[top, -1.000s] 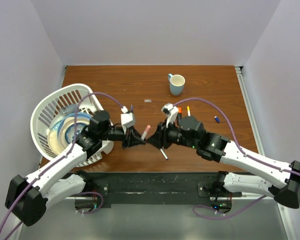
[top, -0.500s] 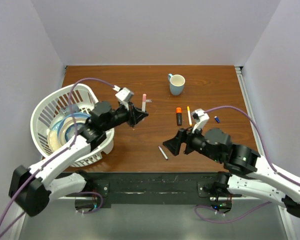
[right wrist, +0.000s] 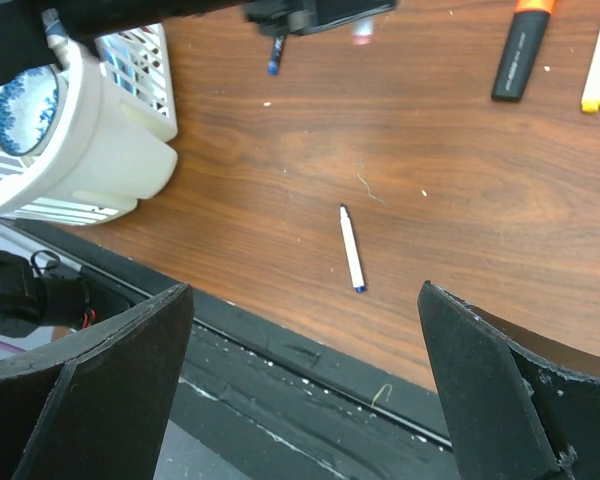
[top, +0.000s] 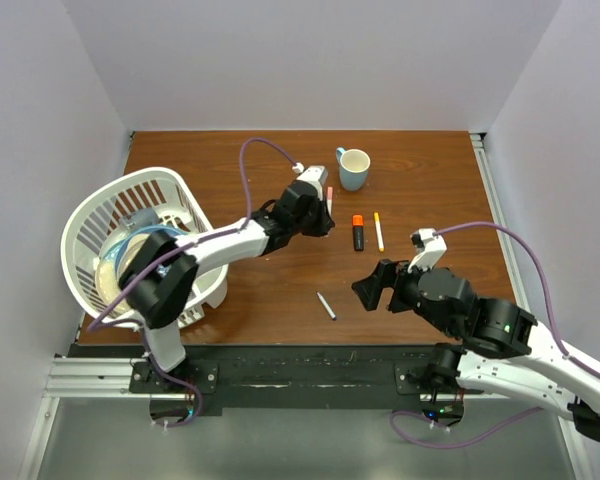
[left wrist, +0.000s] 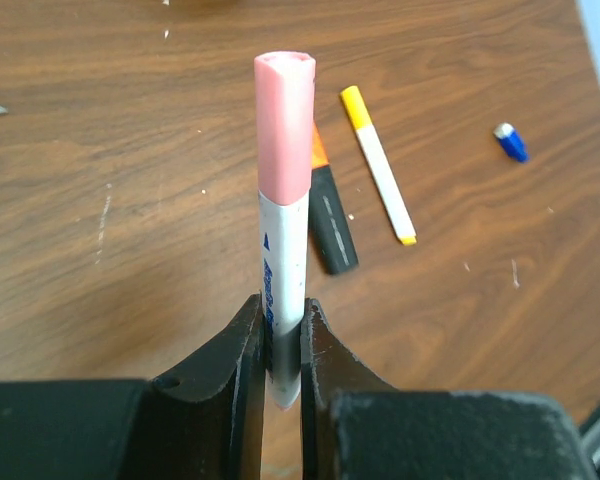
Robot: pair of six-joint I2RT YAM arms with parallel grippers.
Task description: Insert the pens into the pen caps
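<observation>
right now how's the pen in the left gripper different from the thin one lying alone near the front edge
The pink-capped pen is clamped at its lower end by the left gripper; the thin pen lies flat on the table, alone. The pink-capped pen has a cap over a white barrel with blue print; the thin pen is bare, dark tip showing. Both are slim with pale barrels.
</observation>
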